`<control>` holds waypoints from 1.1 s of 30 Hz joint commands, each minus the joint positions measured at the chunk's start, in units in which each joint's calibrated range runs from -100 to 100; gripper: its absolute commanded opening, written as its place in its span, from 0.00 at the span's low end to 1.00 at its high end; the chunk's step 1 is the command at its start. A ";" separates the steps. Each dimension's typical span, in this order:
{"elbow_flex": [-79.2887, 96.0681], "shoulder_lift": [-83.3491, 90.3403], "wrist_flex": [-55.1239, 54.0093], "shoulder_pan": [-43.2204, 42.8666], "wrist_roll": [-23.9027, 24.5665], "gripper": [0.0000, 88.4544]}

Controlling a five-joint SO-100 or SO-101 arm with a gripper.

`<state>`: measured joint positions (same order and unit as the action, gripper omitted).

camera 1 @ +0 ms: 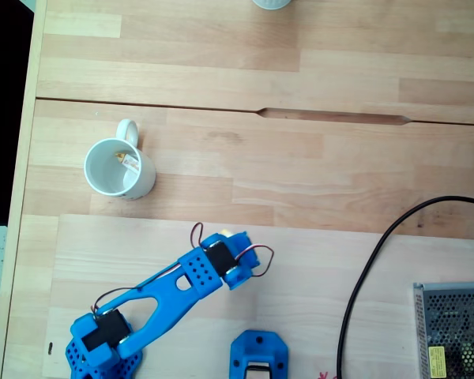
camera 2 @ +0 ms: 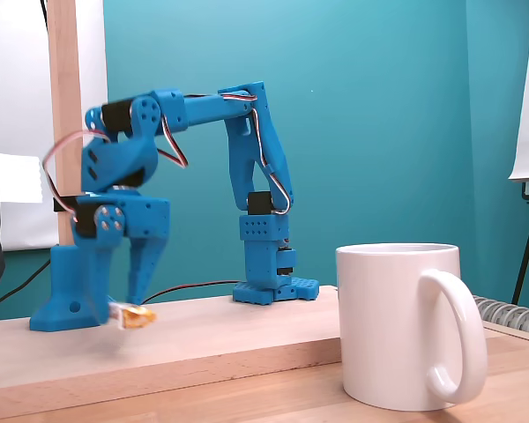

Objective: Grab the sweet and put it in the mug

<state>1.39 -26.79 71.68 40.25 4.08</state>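
Light: bright and even in both fixed views.
Shadows: soft and faint.
Blur: gripper [camera 2: 115, 304] smeared in a fixed view.
Shine: mug [camera 2: 406, 326] glossy.

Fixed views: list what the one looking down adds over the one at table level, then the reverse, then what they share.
From above: a black cable, a metal mesh box, and the mug's inside with a small yellowish speck. From table level: a teal wall and the sweet at the gripper, blurred. Both: the mug, the blue arm, the wooden table.
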 commanded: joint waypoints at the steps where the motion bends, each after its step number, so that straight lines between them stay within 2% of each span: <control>1: -7.37 1.32 0.41 -0.31 -0.05 0.03; 4: -10.31 1.32 0.33 -1.98 -0.10 0.03; 16: -11.56 2.01 0.17 -18.76 0.39 0.03; 25: -17.89 12.34 0.82 -30.88 0.49 0.03; 33: -23.42 15.18 13.48 -33.28 0.39 0.03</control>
<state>-18.87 -15.08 81.53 7.39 4.27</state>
